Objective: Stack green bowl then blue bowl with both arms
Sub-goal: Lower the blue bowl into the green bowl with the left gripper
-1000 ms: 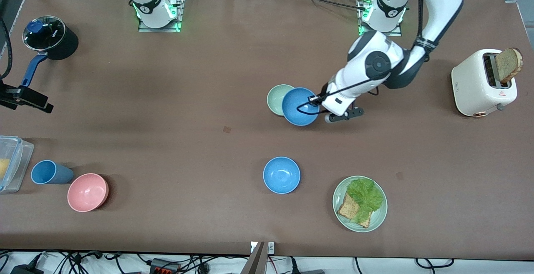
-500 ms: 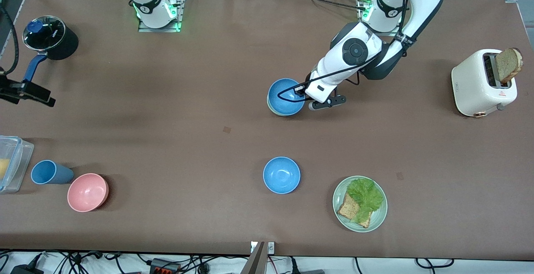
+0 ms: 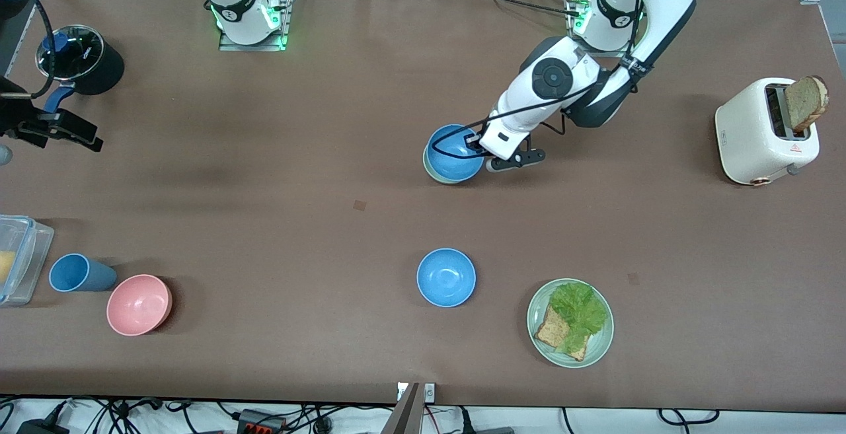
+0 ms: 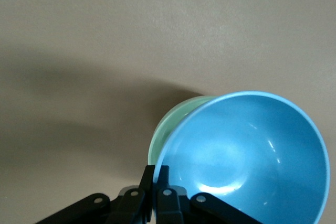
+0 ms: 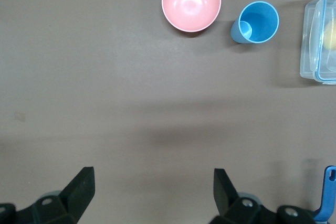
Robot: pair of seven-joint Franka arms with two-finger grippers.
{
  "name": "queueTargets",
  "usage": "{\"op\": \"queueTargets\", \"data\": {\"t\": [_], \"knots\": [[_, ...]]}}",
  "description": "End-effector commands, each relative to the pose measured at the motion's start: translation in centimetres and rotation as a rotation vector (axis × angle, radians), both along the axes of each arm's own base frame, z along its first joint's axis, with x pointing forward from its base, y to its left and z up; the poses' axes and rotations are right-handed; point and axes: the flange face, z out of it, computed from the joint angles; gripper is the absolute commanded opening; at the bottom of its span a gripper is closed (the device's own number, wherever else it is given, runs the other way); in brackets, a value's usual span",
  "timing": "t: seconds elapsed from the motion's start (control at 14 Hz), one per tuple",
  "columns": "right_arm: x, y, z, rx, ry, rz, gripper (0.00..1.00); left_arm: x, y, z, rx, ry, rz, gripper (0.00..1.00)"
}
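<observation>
The green bowl (image 3: 433,173) stands mid-table, toward the left arm's end. Only a sliver of its rim shows under a blue bowl (image 3: 453,151). My left gripper (image 3: 477,150) is shut on that blue bowl's rim and holds it, slightly tilted, in the green bowl's mouth. In the left wrist view the fingers (image 4: 156,169) pinch the blue bowl (image 4: 247,150), with the green bowl (image 4: 163,135) under it. A second blue bowl (image 3: 446,277) stands nearer the front camera. My right gripper (image 3: 63,131) is open and empty above the table's right-arm end (image 5: 152,182).
A pale green plate (image 3: 570,322) with lettuce and bread sits beside the second blue bowl. A toaster (image 3: 767,130) stands at the left arm's end. A pink bowl (image 3: 139,304), a blue cup (image 3: 78,273), a clear container (image 3: 16,259) and a black pot (image 3: 79,59) are at the right arm's end.
My left gripper carried the blue bowl from beside the green bowl to over it and down into its mouth. My right gripper moved toward the pot.
</observation>
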Motion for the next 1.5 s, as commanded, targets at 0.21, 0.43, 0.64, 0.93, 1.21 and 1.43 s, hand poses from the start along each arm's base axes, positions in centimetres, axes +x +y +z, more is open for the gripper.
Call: {"op": "queueTargets", "data": {"t": [0.21,0.43,0.64,0.93,1.21,1.43], "knots": [[-0.9,0.1,0.4,-0.017,-0.020,0.027,1.00,-0.1,-0.3,-1.7,0.012,-0.025,-0.019,0.00],[-0.6,0.1,0.1,-0.015,-0.014,0.031,1.00,-0.4,-0.6,-2.2,0.034,-0.031,0.002,0.09],[-0.2,-0.3,-0.3,-0.015,-0.003,0.044,1.00,0.3,0.0,-1.8,0.058,-0.023,0.010,0.36],[-0.1,1.0,0.9,-0.014,-0.029,0.052,1.00,2.2,0.4,1.7,0.140,-0.009,0.003,0.43],[-0.1,1.1,0.9,-0.008,-0.029,0.051,1.00,4.5,1.2,7.0,0.105,-0.015,0.018,0.43],[-0.2,1.1,1.1,-0.008,-0.030,0.065,1.00,6.8,5.4,8.6,0.071,-0.040,-0.062,0.46]]}}
